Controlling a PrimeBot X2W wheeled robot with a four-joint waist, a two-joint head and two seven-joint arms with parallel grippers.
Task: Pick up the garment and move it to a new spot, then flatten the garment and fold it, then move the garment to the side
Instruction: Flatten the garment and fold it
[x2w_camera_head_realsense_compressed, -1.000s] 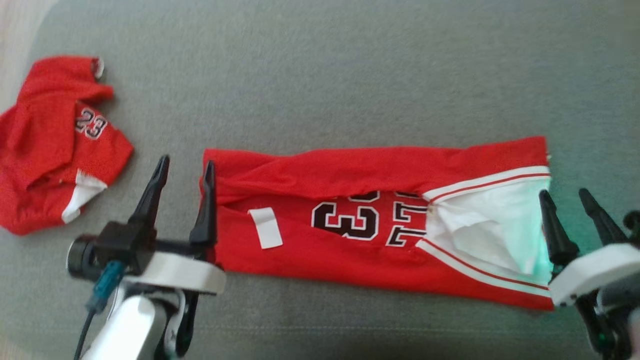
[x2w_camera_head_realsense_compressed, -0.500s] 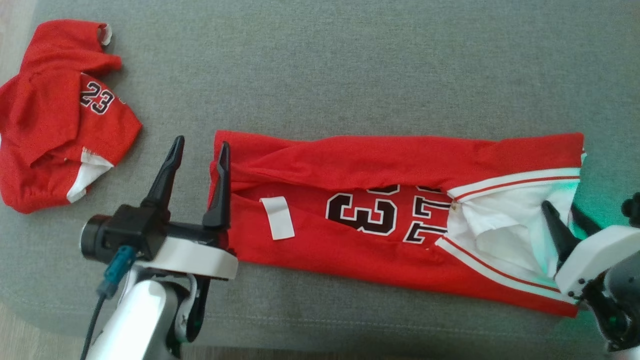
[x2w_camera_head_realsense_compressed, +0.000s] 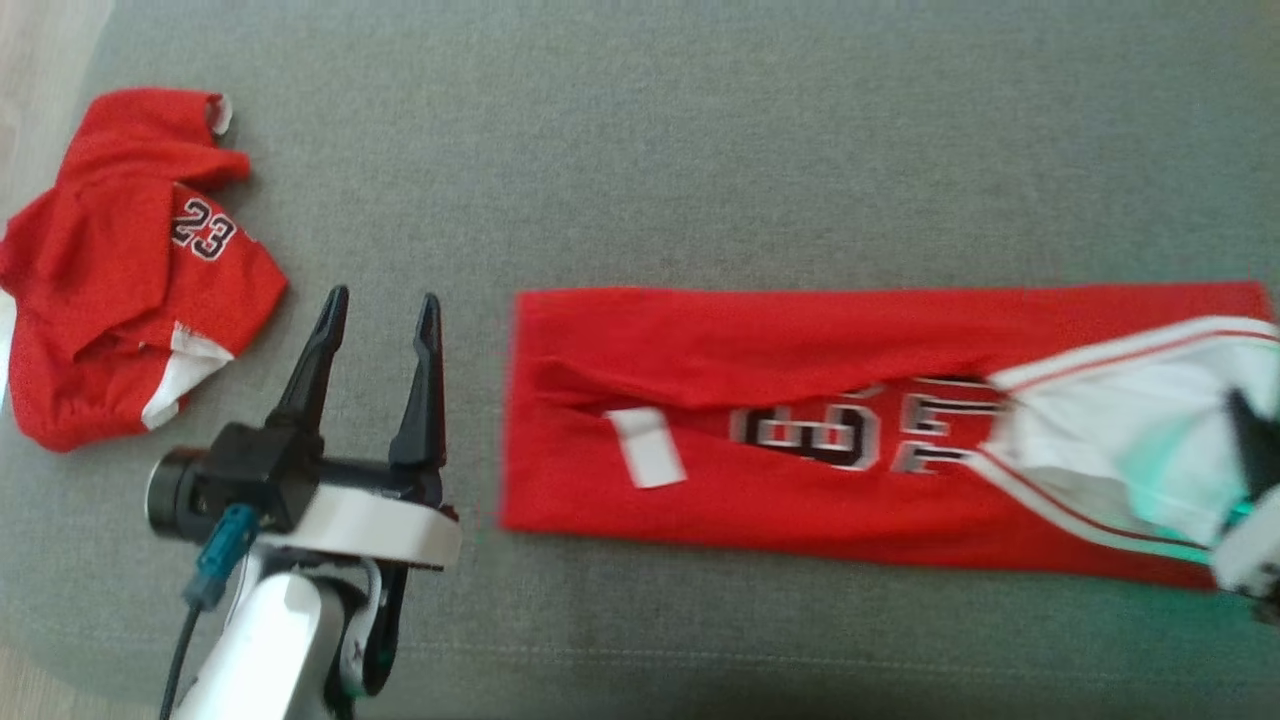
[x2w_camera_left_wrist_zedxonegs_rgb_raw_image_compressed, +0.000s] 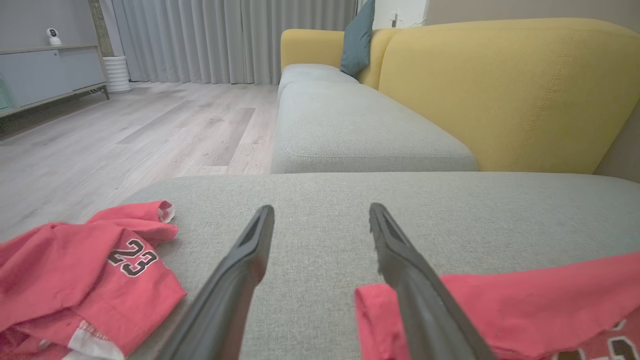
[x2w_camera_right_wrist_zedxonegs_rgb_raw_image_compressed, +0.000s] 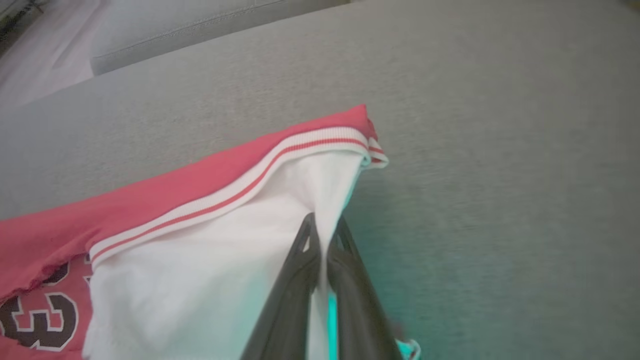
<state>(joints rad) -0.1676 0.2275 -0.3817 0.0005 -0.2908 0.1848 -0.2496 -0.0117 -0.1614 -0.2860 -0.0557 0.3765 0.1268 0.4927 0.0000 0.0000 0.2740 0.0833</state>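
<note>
— Where is the garment?
— The garment (x2w_camera_head_realsense_compressed: 800, 500) lies in a long folded strip across the grey seat cushion (x2w_camera_head_realsense_compressed: 700, 150). Its number print and a white label (x2w_camera_head_realsense_compressed: 648, 448) face up.
— What is your right side doing?
— My right gripper (x2w_camera_right_wrist_zedxonegs_rgb_raw_image_compressed: 325, 220) has its fingers pressed together on the white fabric at the garment's right end, just below the red-and-white striped trim.
— And the left?
— My left gripper (x2w_camera_head_realsense_compressed: 384, 296) has its fingers spread apart and grips nothing. It sits near the garment's left edge, and from my head I see bare cushion between the two.
— Is anything else on the cushion?
— A crumpled red cloth (x2w_camera_head_realsense_compressed: 120, 270) marked 23 lies further to my left, apart from the garment.
</note>
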